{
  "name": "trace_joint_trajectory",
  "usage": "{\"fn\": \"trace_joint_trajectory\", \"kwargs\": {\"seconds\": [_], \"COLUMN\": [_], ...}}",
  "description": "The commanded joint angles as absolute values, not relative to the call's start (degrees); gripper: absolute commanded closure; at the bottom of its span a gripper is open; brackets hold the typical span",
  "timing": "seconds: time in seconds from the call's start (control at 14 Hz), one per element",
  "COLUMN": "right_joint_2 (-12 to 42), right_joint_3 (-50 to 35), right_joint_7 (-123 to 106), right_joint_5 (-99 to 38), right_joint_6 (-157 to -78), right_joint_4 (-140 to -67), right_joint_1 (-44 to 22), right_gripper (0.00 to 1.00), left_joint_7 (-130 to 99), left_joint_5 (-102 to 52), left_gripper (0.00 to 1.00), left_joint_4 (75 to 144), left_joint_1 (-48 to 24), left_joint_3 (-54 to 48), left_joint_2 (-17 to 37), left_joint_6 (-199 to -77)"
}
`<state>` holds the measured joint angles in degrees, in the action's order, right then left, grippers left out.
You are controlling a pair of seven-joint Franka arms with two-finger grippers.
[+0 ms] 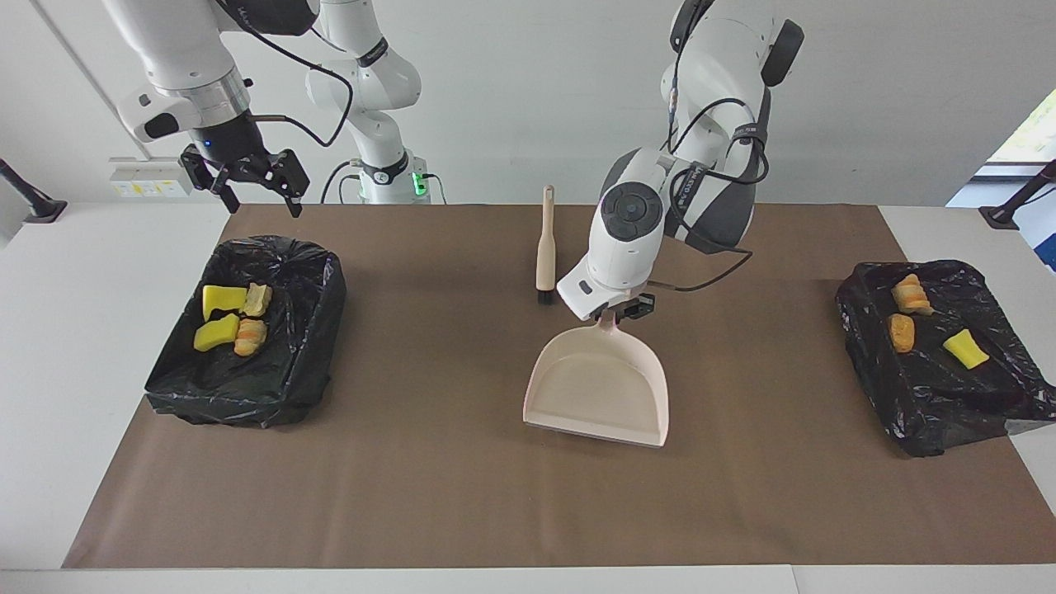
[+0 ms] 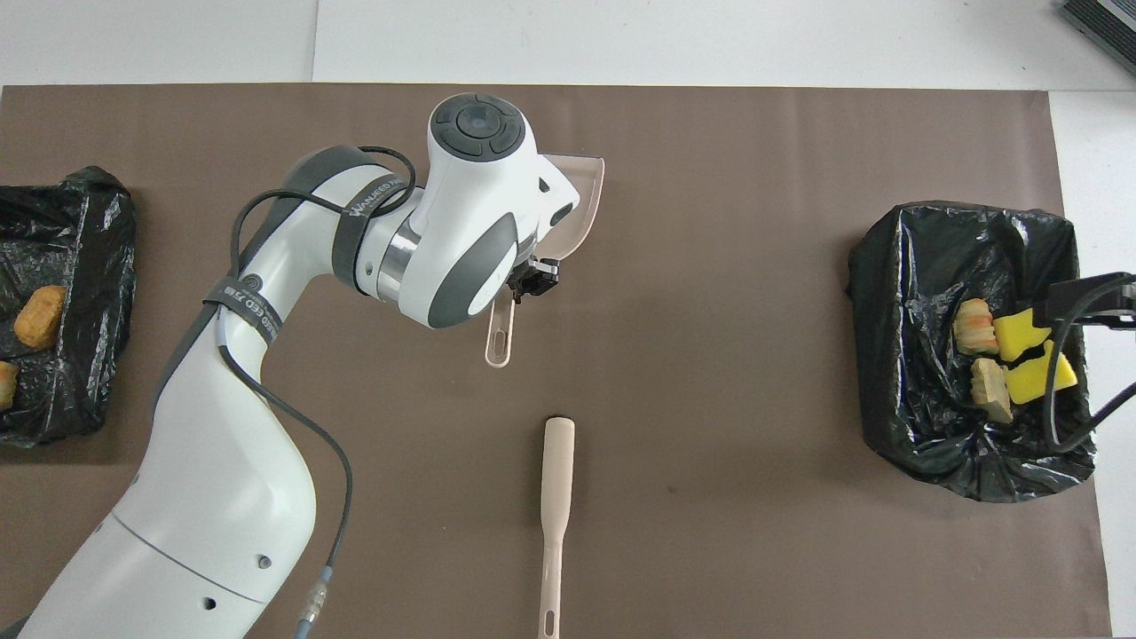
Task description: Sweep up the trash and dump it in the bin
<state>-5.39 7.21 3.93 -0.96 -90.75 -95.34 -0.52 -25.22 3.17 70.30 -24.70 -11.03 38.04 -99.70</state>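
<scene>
1. Presently the left gripper (image 1: pixel 620 312) pinches the handle of the dustpan (image 1: pixel 596 388), fingers pressed on the stem just above the pan; the pan looks empty and sits at or just above the brown mat (image 1: pixel 462 495), mid-table. Contact with the mat cannot be confirmed.

2. Trash location: four scraps (image 1: pixel 228 319) lie in the black-lined bin (image 1: pixel 272 388) toward the right arm's end; three scraps (image 1: pixel 916 318) lie in the second bin (image 1: pixel 932 412) toward the left arm's end. No scrap shows on the mat, so in my judgement sweeping and dumping are done and the step in hand is setting the dustpan down.

3. Advice for that step: lower until the pan's front lip rests flat, part the fingers only once the pan bears its own weight, then lift straight up to avoid dragging the handle. Keep clear of the brush (image 1: pixel 545 247), which lies just beside the pan, nearer to the robots.

4. Left arm pose: reaches from its base over the table's middle, wrist bent down, last link tilted toward the right arm's end, cable looping alongside.

5. Right gripper (image 1: pixel 257 188) hangs with fingers spread, over the mat's edge by the bin at its own end; that arm waits.
</scene>
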Motion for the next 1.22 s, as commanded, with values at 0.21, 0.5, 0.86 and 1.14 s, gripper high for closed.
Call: {"fn": "trace_joint_trajectory", "kwargs": {"seconds": [0.21,0.5,0.86,1.14], "right_joint_2": [-5.27,-5.19,-5.19,-5.19], "right_joint_3": [6.07,5.80,5.80,5.80], "right_joint_7": [2.37,2.46,2.46,2.46], "right_joint_5": [-1.49,-2.11,-2.11,-2.11], "right_joint_6": [-93.16,-92.29,-92.29,-92.29], "right_joint_4": [-95.18,-94.92,-94.92,-94.92], "right_joint_1": [-0.53,-0.44,-0.44,-0.44], "right_gripper": [0.00,0.00,0.00,0.00], "left_joint_7": [-25.58,-26.27,-25.49,-23.75], "left_joint_5": [3.43,3.16,3.78,3.43], "left_gripper": [1.00,0.62,0.00,0.00], "left_joint_4": [71.01,74.18,74.62,90.13], "left_joint_1": [-26.72,-26.19,-25.67,-18.74], "left_joint_3": [-9.76,-9.84,-9.58,-9.67], "left_joint_2": [39.20,37.79,35.70,19.64], "left_joint_6": [-103.62,-105.38,-104.33,-104.41]}}
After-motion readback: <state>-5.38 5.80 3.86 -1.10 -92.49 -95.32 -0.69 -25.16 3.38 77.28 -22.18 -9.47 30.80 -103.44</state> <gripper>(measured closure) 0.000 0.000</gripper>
